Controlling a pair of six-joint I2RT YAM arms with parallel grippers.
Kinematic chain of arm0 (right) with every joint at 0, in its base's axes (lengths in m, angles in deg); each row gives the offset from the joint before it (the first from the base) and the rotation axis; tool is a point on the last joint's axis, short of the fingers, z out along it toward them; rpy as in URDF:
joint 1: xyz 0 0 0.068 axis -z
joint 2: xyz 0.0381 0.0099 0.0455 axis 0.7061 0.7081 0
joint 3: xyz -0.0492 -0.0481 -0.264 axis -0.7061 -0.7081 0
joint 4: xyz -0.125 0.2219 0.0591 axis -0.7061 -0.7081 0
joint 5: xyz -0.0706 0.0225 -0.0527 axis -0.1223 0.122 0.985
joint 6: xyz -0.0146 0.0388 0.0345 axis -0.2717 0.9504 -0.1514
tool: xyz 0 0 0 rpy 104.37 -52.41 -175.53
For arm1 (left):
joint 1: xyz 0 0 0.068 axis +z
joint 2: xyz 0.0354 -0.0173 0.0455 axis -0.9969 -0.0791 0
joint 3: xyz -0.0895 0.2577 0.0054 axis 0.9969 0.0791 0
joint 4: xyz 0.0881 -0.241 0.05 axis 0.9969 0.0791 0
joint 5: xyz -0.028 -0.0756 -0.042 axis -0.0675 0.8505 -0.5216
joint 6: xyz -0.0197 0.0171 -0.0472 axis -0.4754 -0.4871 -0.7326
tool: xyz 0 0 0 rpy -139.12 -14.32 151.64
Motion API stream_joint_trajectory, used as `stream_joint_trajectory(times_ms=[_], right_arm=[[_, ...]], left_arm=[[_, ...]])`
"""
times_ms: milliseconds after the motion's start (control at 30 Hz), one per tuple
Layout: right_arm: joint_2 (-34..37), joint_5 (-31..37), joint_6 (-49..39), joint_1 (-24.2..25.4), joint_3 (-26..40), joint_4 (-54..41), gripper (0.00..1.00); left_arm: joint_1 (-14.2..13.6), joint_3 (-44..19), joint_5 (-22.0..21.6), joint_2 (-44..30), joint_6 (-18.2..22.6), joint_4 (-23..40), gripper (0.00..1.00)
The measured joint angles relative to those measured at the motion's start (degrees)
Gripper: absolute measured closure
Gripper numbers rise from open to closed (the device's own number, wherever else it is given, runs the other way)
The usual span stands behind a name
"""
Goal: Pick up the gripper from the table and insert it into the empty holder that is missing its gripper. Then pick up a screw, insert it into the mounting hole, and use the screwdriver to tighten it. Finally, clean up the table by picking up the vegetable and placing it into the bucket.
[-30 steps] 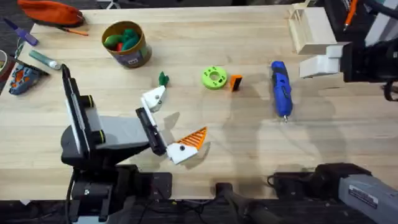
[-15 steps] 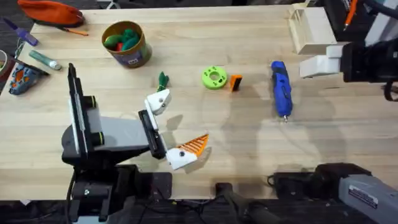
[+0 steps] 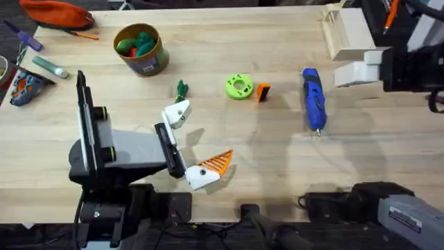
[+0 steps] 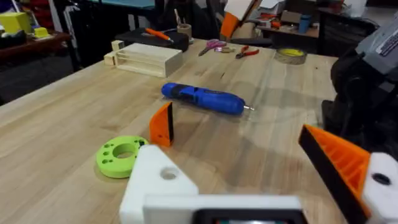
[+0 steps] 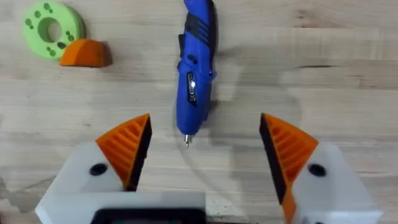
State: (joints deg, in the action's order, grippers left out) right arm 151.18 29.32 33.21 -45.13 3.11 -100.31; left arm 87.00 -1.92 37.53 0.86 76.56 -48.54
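The orange gripper [image 3: 263,92] [image 4: 162,123] [image 5: 86,53] stands on edge on the table beside a round green disc [image 3: 238,87]. My left gripper [image 3: 195,139] [image 4: 249,165] is open. One side is the bare white holder [image 3: 175,113] [image 4: 158,180], the other carries an orange finger [image 3: 216,162] [image 4: 339,158]. The blue screwdriver [image 3: 313,99] [image 4: 204,99] [image 5: 195,68] lies right of the disc. Over it my right gripper [image 3: 355,71] [image 5: 205,134] hangs open and empty. The dark-green vegetable [image 3: 182,88] lies near the holder. The yellow bucket [image 3: 141,48] stands at the far left with toy food inside.
A pale wooden box [image 3: 347,31] [image 4: 146,59] stands at the far right. An orange pouch [image 3: 57,12], pens and small items lie along the far left edge. Bare wood lies between the left gripper and the screwdriver.
The left arm shifted slightly to the right, carrying its gripper a little that way. The right arm and the objects on the table stayed put.
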Motion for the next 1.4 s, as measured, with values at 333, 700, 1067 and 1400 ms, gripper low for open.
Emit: stream_joint_trajectory(times_ms=[333,700,1067,1400], right_arm=[[0.0,0.0,0.0,0.0,0.0,0.0,0.011],[0.0,0.0,0.0,0.0,0.0,0.0,0.008],[0.0,0.0,0.0,0.0,0.0,0.0,0.009],[0.0,-2.0,0.6,0.0,0.0,-1.0,0.008]], left_arm=[[0.0,0.0,0.0,0.0,-1.0,0.0,0.015],[0.0,0.0,0.0,0.0,-1.2,0.0,0.014],[0.0,0.0,0.0,0.0,-1.2,0.0,0.015],[0.0,0.0,0.0,0.0,-1.2,0.0,0.014]])
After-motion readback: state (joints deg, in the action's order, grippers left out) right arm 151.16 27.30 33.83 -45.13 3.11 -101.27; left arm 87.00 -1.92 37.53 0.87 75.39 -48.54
